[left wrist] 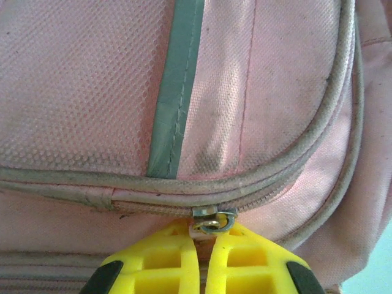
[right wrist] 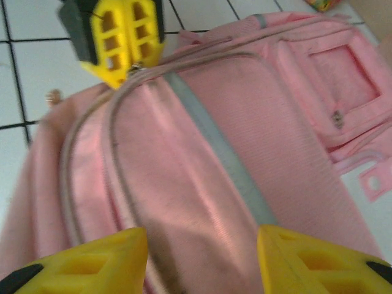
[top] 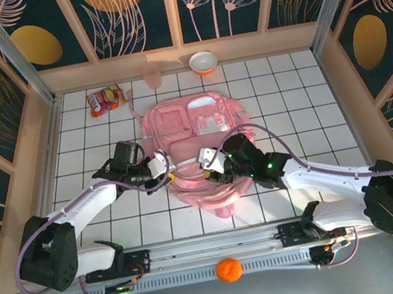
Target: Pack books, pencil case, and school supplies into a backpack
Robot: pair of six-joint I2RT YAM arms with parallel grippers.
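Desk (top: 89, 135) of white tiles carries your backpack (top: 196, 147), which lies flat and front-up near its middle. The backpack's long axis runs from the near edge toward the far wall, with the small outer pockets at the far end. You cannot tell for sure which end is the top. A grey stripe (left wrist: 174, 86) runs from left to right across the front panel.

Your right gripper (right wrist: 202, 245) hovers over the middle of the backpack. Its jaws stand apart with only pink fabric under them and nothing held. Your left gripper (left wrist: 205, 236) sits at the backpack's left edge, jaws closed on the small metal zipper pull (left wrist: 213, 220) of the curved zip.

You look to be at the opening step: the zip seems shut, so nothing can go in yet. Next, draw the pull along the curve of the zip, following its bend rather than tugging straight. Consider pressing the fabric down with the right gripper so the backpack does not slide along with the pull.
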